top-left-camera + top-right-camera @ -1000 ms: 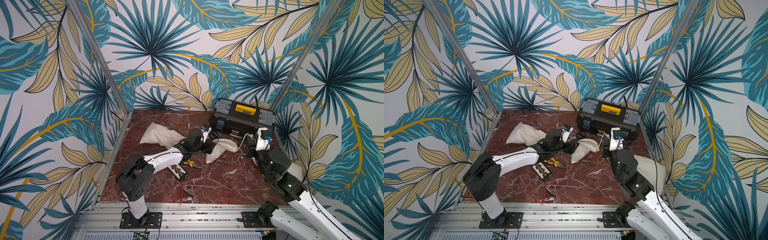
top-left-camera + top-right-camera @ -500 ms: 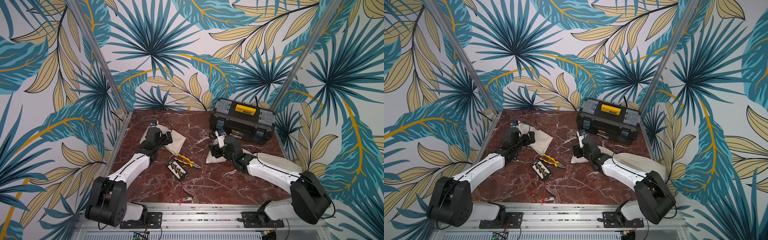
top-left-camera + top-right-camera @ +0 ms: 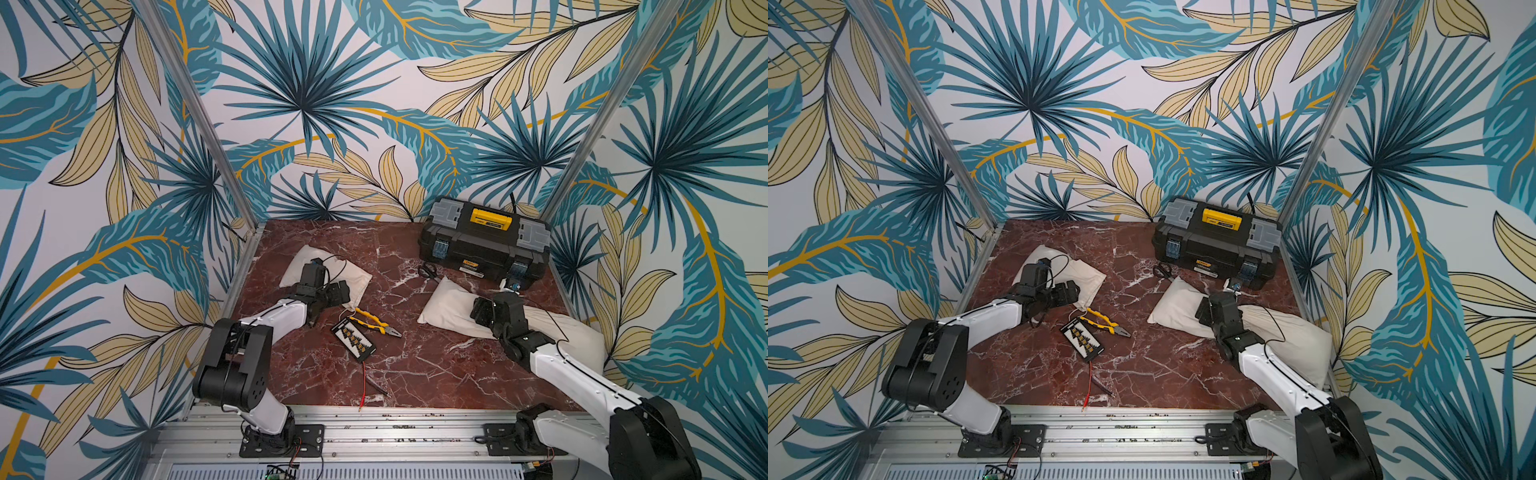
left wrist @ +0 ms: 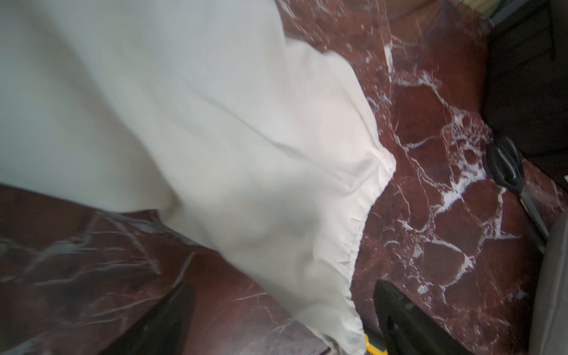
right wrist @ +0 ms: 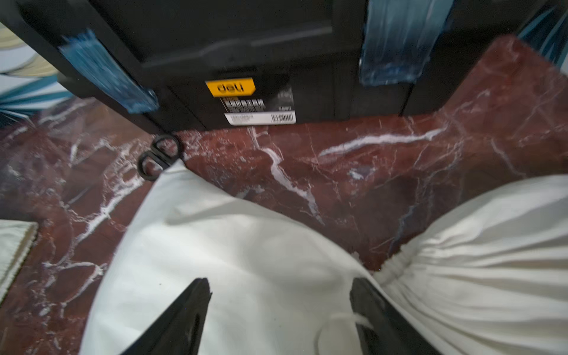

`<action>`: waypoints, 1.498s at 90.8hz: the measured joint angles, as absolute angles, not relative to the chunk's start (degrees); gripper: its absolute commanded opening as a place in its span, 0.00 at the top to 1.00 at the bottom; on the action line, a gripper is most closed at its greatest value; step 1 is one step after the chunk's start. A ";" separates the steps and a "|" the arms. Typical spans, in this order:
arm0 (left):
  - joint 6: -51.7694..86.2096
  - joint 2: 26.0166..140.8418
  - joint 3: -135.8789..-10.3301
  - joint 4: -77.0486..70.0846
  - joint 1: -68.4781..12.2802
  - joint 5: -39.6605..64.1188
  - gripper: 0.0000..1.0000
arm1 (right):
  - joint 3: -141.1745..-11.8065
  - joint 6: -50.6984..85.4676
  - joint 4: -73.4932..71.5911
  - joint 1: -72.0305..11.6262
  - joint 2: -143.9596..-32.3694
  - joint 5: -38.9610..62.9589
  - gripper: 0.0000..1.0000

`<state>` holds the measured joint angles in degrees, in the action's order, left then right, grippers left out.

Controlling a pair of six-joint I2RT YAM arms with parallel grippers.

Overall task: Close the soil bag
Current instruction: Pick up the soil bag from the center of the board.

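Over by the black toolbox [image 3: 484, 245], the white soil bag [image 5: 479, 264] is lying on the tabletop [image 3: 415, 365], neck bunching into pleats. Right fingers [image 5: 184, 316] are hanging apart beside it, left fingers [image 4: 166, 322] gaping over another bag [image 4: 184, 123]. Yellow label [image 5: 230, 87] is reading "deli".

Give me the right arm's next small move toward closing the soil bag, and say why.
Probably nudge the right gripper sideways onto the white cord loop and close. Its jaws stand open over white cloth, holding nothing; the loop lies just beside one finger, next to the bag's gathered neck. Pulling that cord would likely cinch it.
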<state>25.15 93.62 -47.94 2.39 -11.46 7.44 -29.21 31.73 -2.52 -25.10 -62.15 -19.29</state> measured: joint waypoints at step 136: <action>50.92 99.90 -59.31 -26.83 -24.45 22.55 0.90 | -45.23 28.10 -52.53 -41.15 -102.28 12.53 0.27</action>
